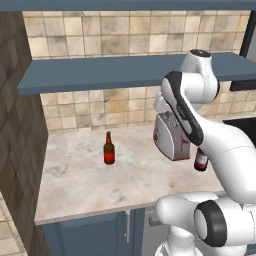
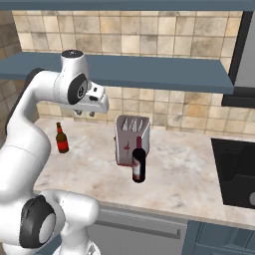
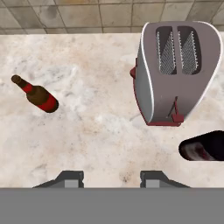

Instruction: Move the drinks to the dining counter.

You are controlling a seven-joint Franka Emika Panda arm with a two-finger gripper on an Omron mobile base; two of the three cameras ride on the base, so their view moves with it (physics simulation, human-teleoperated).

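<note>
Two drinks stand upright on a marble worktop. The small brown beer bottle is toward the left. The taller near-black wine bottle stands just in front of a toaster, partly behind my arm in the left base view. My gripper hangs well above the worktop between the two bottles, pointing down, open, with nothing between its fingers. The dining counter is out of view.
A silver and red toaster sits mid-worktop by the wine bottle. A blue shelf juts out overhead, close to my upper arm. A black cooktop lies at the right, a brick wall at the left.
</note>
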